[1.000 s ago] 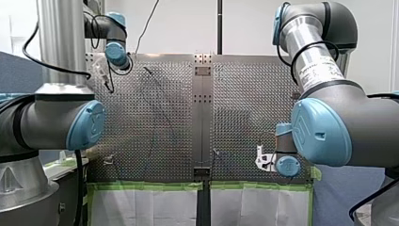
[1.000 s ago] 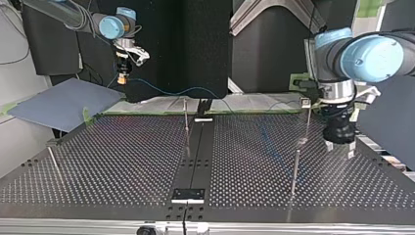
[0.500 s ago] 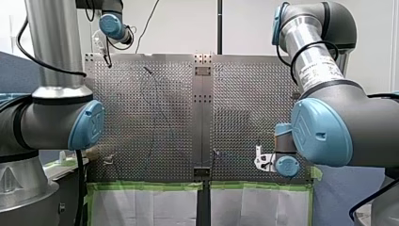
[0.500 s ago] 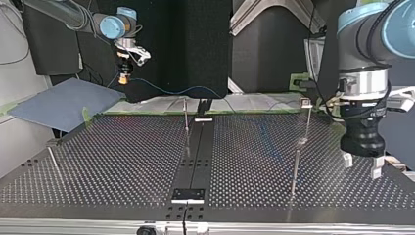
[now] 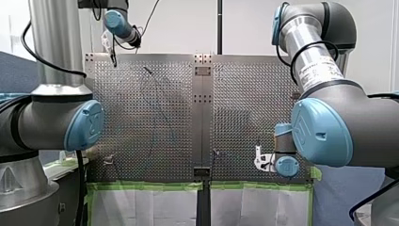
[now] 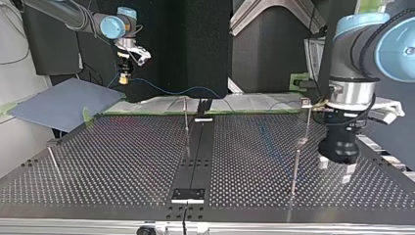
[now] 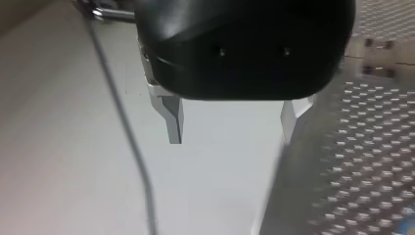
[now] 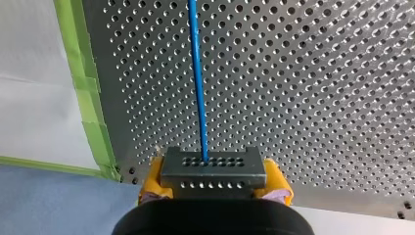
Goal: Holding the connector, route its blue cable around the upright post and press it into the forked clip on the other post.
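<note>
My right gripper (image 8: 214,186) is clenched on the grey connector (image 8: 214,166), its blue cable (image 8: 196,73) running ahead over the perforated surface (image 8: 318,73), while my left gripper (image 7: 232,122) hangs released

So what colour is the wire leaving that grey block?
The cable from the connector is bright blue, clearest in the right wrist view.
</note>
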Robot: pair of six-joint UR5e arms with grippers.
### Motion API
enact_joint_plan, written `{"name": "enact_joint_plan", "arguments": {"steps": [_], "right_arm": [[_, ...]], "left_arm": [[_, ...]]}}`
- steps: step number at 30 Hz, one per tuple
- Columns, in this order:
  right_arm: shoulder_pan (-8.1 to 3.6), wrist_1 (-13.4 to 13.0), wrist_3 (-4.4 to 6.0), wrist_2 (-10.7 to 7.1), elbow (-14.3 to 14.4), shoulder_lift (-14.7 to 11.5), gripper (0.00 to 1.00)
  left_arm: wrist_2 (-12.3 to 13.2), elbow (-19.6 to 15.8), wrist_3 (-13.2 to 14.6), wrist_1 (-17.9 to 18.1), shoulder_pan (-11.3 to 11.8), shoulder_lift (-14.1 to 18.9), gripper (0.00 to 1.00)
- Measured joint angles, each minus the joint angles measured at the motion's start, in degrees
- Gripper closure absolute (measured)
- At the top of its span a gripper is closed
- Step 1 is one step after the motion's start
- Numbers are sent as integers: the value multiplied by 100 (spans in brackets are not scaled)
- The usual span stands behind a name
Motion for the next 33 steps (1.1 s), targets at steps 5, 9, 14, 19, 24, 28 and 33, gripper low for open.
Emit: {"name": "enact_joint_plan", "arguments": {"steps": [5, 9, 14, 19, 24, 28, 33], "right_arm": [[0, 0, -1, 0, 0, 7, 100], [1, -1, -2, 0, 0, 11, 100], [-4, 0, -2, 0, 0, 17, 100], [-5, 0, -2, 0, 0, 18, 100], [-5, 0, -1, -1, 0, 19, 100], [-4, 1, -1, -3, 0, 18, 100], [-2, 7, -1, -6, 1, 21, 100]], "left_arm": [[-136, 3, 27, -226, -107, -127, 0], [-157, 5, 38, -436, -184, -145, 0], [-140, 6, 46, -690, -256, -146, 0], [-28, 6, 48, -1000, -313, -148, 0], [81, 27, 48, -1237, -329, -148, 0], [97, 70, 43, -1426, -328, -148, 0], [102, 92, 32, -1613, -313, -148, 0]]}}
